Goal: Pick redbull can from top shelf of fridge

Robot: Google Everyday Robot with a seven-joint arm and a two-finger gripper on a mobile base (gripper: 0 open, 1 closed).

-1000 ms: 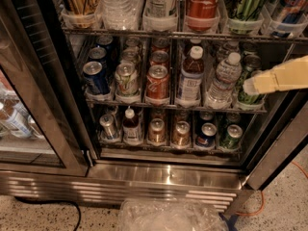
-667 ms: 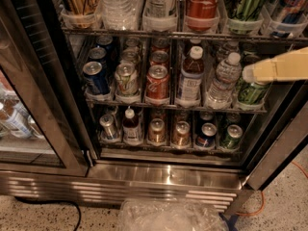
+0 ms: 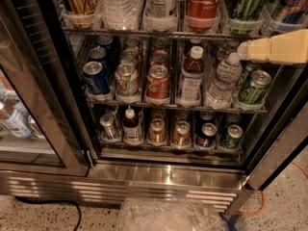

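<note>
The fridge (image 3: pixel 159 177) stands open before me, with a black frame and wire racks. The top shelf (image 3: pixel 159 32) runs along the upper edge of the view and holds clear lane trays. In them are a red Coca-Cola bottle (image 3: pixel 202 4), a green can (image 3: pixel 245 4) and water bottles. The redbull can (image 3: pixel 292 4) stands at the far right of that shelf, silver and blue with a red mark, its top cut off by the frame. My gripper (image 3: pixel 242 50), cream-coloured, reaches in from the right just below the top shelf, below and left of the redbull can.
The middle rack holds a blue can (image 3: pixel 96 76), a red can (image 3: pixel 158 83), bottles and a green can (image 3: pixel 254 86). Short cans fill the lower rack. The glass door (image 3: pixel 29 105) hangs at left. A clear plastic bag (image 3: pixel 168 215) and an orange cable (image 3: pixel 255 211) lie on the floor.
My gripper has risen from the middle rack's height to just under the top shelf. Nothing in the fridge has moved.
</note>
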